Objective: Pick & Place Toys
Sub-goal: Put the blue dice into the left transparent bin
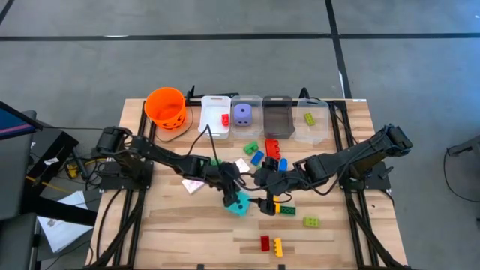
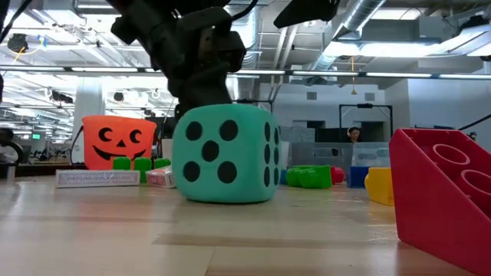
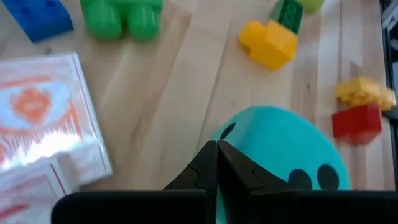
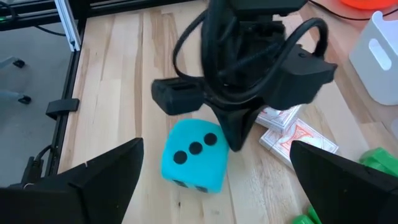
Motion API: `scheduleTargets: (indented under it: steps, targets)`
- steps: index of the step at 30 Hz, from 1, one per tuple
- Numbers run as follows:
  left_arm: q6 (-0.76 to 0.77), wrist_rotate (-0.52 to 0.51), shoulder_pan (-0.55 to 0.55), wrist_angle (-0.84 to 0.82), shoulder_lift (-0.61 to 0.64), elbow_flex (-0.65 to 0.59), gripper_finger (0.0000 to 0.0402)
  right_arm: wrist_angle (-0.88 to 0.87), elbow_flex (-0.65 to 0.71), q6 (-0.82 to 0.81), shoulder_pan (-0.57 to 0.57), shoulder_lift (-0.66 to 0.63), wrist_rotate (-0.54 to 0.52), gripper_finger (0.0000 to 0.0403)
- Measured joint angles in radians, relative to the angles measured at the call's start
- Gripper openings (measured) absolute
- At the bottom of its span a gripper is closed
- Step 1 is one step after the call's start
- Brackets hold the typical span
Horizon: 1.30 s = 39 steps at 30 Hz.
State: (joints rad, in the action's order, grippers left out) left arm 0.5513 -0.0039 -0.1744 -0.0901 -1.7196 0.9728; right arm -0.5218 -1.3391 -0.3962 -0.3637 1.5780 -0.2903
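Observation:
A teal die with dark dots (image 1: pixel 240 205) rests on one face on the wooden table, near its middle. It also shows in the low view (image 2: pixel 224 153) and the right wrist view (image 4: pixel 193 155). My left gripper (image 1: pixel 229 196) is shut, and its fingertips (image 4: pixel 236 142) point down at the die's upper edge on the far side. My right gripper (image 1: pixel 266 204) is open and empty just to the right of the die, its fingers spread wide (image 4: pixel 216 149). Red-and-white cards (image 1: pixel 193 185) lie flat to the left of the die. Small bricks lie scattered around. My left gripper's shut fingertips (image 3: pixel 216 149) come from above, slanting down, and stand at the teal die's upper edge (image 3: pixel 249 134). I cannot tell whether they touch it. The die sits flat on the table.
An orange bucket (image 1: pixel 166 106) and a row of plastic bins (image 1: pixel 277 116) stand at the far edge; one holds a purple die (image 1: pixel 242 114). Bricks (image 1: pixel 271 148) lie behind the grippers, to the right (image 1: pixel 310 222) and near the front edge (image 1: pixel 265 242).

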Motion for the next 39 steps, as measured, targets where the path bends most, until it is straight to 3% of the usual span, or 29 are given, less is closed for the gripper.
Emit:
scheduleTargets:
  steps: [9, 12, 20, 30, 39]
  targets:
    - [0.007, 0.010, -0.033, -0.081, 0.002, 0.001, 0.0000, -0.035, 0.000, 0.003, 0.000, 0.000, 0.002, 0.0395]
    - [0.009, 0.000, -0.028, -0.180, 0.018, -0.004, 0.0000, -0.050, 0.000, 0.003, 0.000, 0.000, 0.005, 0.0395]
    - [0.101, -0.170, -0.021, -0.427, 0.161, -0.008, 0.0000, -0.058, 0.000, 0.003, -0.010, 0.000, 0.005, 0.0395]
    - [0.180, -0.217, -0.059, -0.353, 0.405, -0.004, 0.0000, -0.079, 0.000, 0.003, -0.010, 0.000, 0.005, 0.0395]
    - [0.198, -0.234, -0.173, -0.122, 0.397, -0.004, 0.0000, -0.084, 0.000, 0.003, -0.009, 0.000, 0.005, 0.0395]
